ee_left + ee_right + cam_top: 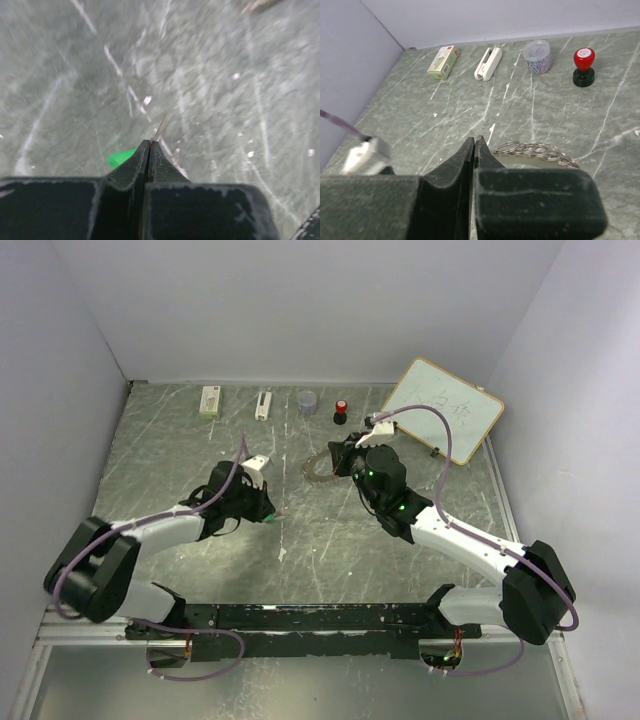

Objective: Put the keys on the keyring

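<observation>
My left gripper (271, 512) is shut on the green-headed key; in the left wrist view the green head (121, 157) shows to the left of the closed fingers, and a thin silver shaft (160, 128) pokes out past the tips (150, 142), low over the table. My right gripper (336, 462) is shut on the rim of the keyring (318, 467). In the right wrist view a bit of ring wire shows at the tips (475, 140), and the chain-like silver ring (535, 150) extends to the right. The yellow-orange key is out of view.
Along the back of the table stand a green-white box (209, 400), a white clip-like piece (263, 405), a small grey cup (306, 401) and a red-capped black knob (341, 411). A small whiteboard (443, 410) lies at the back right. Walls close in on the left, back and right sides.
</observation>
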You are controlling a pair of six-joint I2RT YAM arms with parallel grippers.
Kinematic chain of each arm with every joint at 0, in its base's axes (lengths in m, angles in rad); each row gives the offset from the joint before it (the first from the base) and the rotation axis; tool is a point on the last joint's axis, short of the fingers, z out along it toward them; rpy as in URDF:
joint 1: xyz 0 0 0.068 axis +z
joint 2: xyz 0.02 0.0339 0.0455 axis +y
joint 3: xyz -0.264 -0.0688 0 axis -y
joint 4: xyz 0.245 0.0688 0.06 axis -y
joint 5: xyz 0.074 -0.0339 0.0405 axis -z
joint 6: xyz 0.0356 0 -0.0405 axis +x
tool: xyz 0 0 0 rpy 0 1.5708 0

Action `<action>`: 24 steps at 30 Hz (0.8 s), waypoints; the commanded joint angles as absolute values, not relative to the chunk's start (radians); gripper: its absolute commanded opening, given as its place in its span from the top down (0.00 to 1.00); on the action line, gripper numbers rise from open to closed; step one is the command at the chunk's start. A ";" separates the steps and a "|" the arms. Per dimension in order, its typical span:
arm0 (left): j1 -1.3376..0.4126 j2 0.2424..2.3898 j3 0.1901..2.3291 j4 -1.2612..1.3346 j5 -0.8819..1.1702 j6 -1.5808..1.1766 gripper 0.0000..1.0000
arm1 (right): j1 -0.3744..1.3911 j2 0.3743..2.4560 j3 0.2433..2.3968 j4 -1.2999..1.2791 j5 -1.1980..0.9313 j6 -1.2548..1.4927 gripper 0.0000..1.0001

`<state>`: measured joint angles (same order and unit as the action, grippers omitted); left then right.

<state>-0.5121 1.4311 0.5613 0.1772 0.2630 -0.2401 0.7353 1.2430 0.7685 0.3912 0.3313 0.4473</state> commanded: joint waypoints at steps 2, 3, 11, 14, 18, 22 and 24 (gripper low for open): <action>-0.506 1.229 0.641 0.179 0.249 -0.245 0.93 | 0.728 1.233 0.771 0.433 0.309 0.436 1.00; -0.506 1.203 0.653 0.181 0.240 -0.247 0.93 | 0.729 1.233 0.773 0.432 0.304 0.437 1.00; -0.505 1.113 0.726 0.265 0.285 -0.274 0.93 | 0.730 1.228 0.784 0.425 0.282 0.432 1.00; -0.505 1.121 0.766 0.280 0.346 -0.286 0.93 | 0.729 1.221 0.784 0.423 0.281 0.430 1.00; -0.504 1.142 0.793 0.334 0.437 -0.327 0.93 | 0.730 1.217 0.782 0.424 0.280 0.429 1.00; -0.505 1.180 0.820 0.375 0.514 -0.342 0.93 | 0.730 1.212 0.780 0.423 0.279 0.427 1.00; -0.505 1.197 0.827 0.393 0.545 -0.379 0.93 | 0.729 1.210 0.782 0.422 0.279 0.426 1.00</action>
